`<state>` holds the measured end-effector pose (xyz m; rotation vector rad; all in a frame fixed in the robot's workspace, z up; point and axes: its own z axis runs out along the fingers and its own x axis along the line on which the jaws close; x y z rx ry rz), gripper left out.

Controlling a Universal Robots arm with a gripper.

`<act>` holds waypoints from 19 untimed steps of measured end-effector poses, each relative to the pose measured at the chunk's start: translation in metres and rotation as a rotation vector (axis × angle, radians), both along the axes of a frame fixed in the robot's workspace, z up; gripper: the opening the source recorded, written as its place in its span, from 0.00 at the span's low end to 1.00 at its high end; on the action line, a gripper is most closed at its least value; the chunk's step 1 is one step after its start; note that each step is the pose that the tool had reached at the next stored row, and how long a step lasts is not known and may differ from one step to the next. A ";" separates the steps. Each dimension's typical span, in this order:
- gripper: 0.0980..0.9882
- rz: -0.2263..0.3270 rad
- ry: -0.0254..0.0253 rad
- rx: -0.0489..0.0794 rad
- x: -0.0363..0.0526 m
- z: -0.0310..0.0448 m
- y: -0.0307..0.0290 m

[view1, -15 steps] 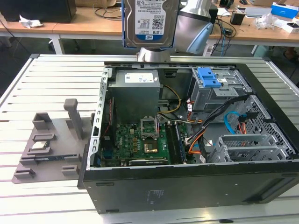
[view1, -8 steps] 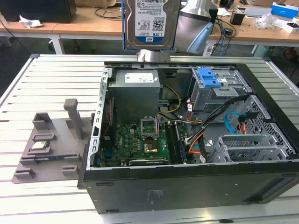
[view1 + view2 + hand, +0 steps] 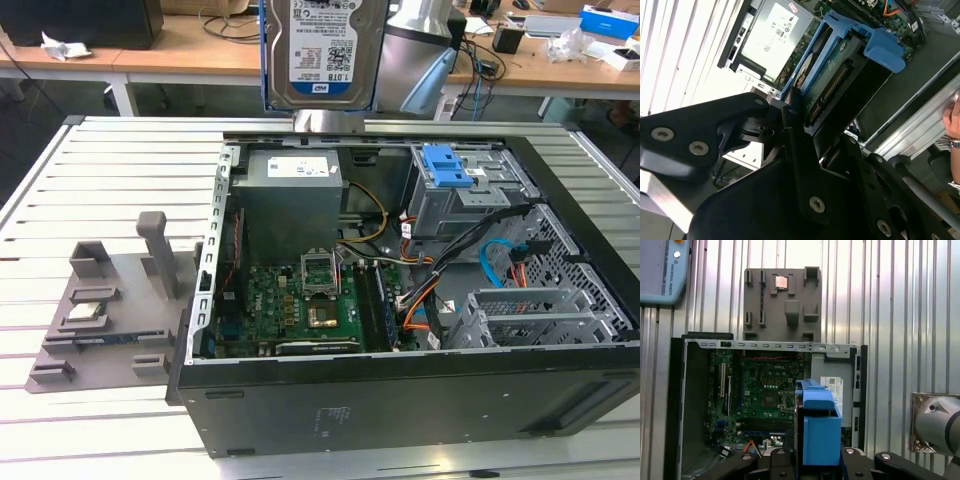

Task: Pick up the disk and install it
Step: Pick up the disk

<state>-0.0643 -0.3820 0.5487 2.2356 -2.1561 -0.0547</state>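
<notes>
Aloft, the disk point(image 3: 322, 50) is silver, white-and-blue labelled, blue-railed.

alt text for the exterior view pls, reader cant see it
The disk, label facing the camera and blue rails down its sides, hangs upright above an open computer case lying on a slatted metal table. On the exterior view's left sits a grey fixture tray.
</notes>
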 end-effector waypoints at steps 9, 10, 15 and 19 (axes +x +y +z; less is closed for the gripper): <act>0.30 0.000 0.0000 0.000 0.0000 -0.0006 -0.0105; 0.30 0.000 0.0000 0.000 0.0000 -0.0007 -0.0114; 0.30 0.000 0.0000 0.000 0.0000 -0.0010 -0.0180; 0.30 0.000 0.0000 0.000 0.0000 -0.0012 -0.0228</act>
